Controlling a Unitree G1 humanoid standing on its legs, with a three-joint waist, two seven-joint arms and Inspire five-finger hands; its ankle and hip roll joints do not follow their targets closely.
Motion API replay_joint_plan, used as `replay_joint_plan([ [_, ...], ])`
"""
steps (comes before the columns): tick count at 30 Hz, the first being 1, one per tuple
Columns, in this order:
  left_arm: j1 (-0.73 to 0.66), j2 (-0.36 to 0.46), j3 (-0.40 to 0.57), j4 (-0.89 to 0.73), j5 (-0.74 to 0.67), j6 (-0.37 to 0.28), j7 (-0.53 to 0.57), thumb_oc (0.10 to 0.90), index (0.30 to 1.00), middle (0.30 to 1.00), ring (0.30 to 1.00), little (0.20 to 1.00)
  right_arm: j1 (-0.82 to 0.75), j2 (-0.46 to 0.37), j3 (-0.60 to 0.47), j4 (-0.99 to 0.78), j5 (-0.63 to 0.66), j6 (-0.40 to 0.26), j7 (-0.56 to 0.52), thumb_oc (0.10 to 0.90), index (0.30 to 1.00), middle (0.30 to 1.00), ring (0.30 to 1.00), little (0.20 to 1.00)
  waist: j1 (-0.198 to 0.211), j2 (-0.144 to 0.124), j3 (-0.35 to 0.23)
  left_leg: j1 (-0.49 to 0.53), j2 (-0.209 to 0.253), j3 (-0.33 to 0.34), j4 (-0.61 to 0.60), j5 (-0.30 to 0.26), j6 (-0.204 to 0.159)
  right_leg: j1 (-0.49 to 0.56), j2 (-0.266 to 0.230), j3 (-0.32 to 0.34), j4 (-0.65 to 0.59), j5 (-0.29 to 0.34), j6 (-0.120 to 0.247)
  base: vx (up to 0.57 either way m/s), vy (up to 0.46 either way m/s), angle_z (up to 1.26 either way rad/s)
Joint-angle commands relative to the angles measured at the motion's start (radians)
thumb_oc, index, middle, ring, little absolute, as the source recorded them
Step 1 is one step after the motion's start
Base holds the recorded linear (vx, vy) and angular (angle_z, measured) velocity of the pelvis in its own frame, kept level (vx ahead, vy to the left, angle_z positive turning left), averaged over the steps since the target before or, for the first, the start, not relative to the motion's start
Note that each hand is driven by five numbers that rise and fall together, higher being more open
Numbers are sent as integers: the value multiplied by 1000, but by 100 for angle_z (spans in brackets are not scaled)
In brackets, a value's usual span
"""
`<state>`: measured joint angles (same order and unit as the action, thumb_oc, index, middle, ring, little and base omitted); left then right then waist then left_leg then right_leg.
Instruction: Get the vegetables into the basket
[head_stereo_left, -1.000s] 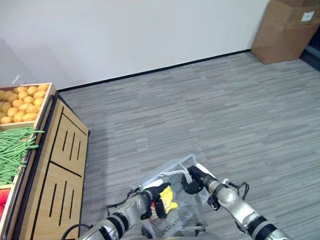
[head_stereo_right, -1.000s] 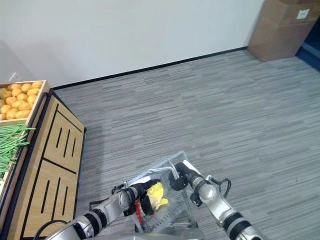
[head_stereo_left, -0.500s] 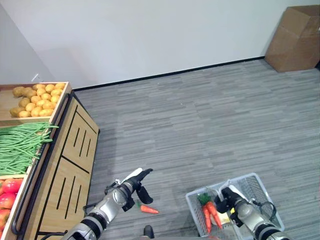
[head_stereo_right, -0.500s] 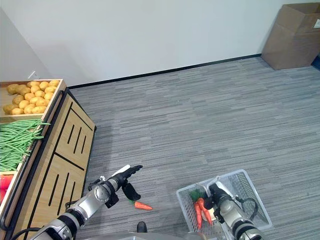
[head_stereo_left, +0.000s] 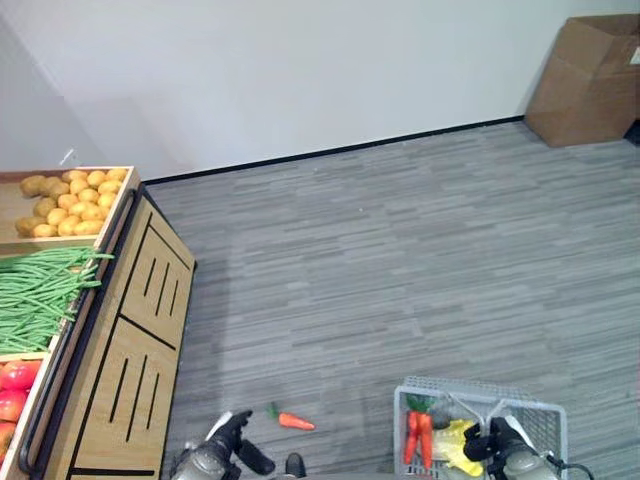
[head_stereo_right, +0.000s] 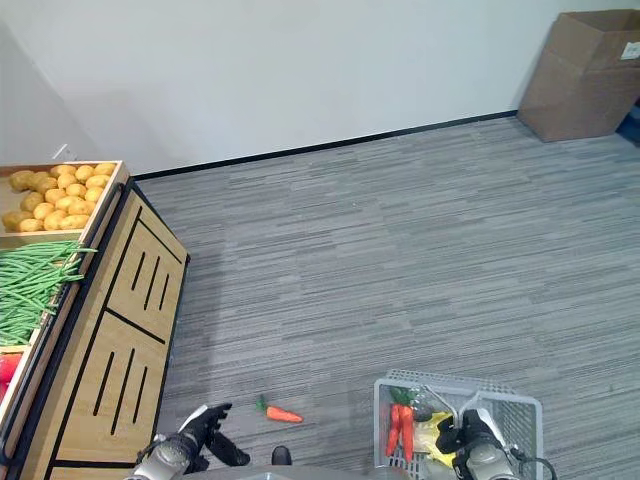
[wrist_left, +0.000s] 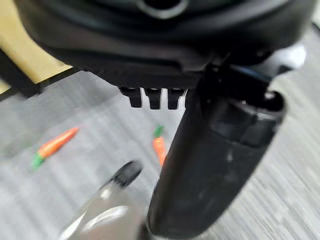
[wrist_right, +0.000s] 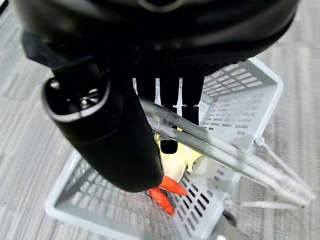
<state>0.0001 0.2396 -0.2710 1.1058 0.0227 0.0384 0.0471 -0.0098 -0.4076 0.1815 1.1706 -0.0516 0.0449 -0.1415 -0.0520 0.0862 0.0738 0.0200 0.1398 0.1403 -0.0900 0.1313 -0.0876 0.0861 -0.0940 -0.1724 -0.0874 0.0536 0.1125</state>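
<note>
A: Eye views. One white mesh basket (head_stereo_left: 545, 412) on the grey floor (head_stereo_left: 400, 260), low right. Inside it: two carrots (head_stereo_left: 416, 436) side by side at its left end, long axes running near-far, green tops at the far side, plus something yellow (head_stereo_left: 458, 444) next to them.

B: Loose ones?

A: One carrot (head_stereo_left: 293, 421) on the floor, well left of the basket, lying roughly crosswise, green top to the left. Left hand (head_stereo_left: 228, 442) is near it, not touching. Wooden stand (head_stereo_left: 130, 340) on the left has one bin of potatoes (head_stereo_left: 72, 195), one of green beans (head_stereo_left: 40, 295), one of red produce (head_stereo_left: 15, 388).

B: Left wrist view?

A: Two carrots (wrist_left: 54, 145) on the floor past the left hand, which holds nothing, fingers relaxed.

B: Right wrist view?

A: Right hand (wrist_right: 165, 85) has its fingers curled over the basket's wire handle (wrist_right: 210, 147). Orange carrot tips (wrist_right: 165, 191) show in the basket under it.
</note>
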Motion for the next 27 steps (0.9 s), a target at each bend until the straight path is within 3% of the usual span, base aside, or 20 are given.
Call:
replay_joint_plan([
  [1,-102,23,-3,23,-70,-15,13,900,1000,1000,1000,1000,-50,3,36,31,12,-15,-22,400,300,300,300,300,5,-54,8,42,3,7,9,-64,-37,-42,-44,10,23,-16,40,10,-9,-6],
  [3,-98,-4,63,111,-162,-5,39,900,1000,1000,1000,1000,-39,21,41,49,15,-15,-24,400,300,300,300,300,6,-56,7,44,3,8,9,-64,-37,-40,-43,11,22,-18,38,20,-16,-5],
  [9,-91,-21,95,191,-135,5,66,900,1000,1000,1000,1000,-17,63,42,95,46,-19,-33,400,300,300,300,300,4,-60,5,54,3,11,8,-69,-37,-30,-42,15,19,-24,34,12,-5,-1],
  [16,-63,-20,99,215,-67,17,94,900,1000,1000,1000,1000,16,98,16,102,128,-29,-34,400,300,300,300,300,8,-61,10,53,-1,13,6,-68,-34,-30,-43,13,18,-25,36,0,0,0],
  [27,-61,-28,114,193,-174,-3,37,900,1000,1000,1000,1000,17,114,38,121,124,-31,-4,400,300,300,300,300,19,-75,14,56,-3,8,3,-72,-34,-26,-43,4,17,-26,35,0,0,0],
])
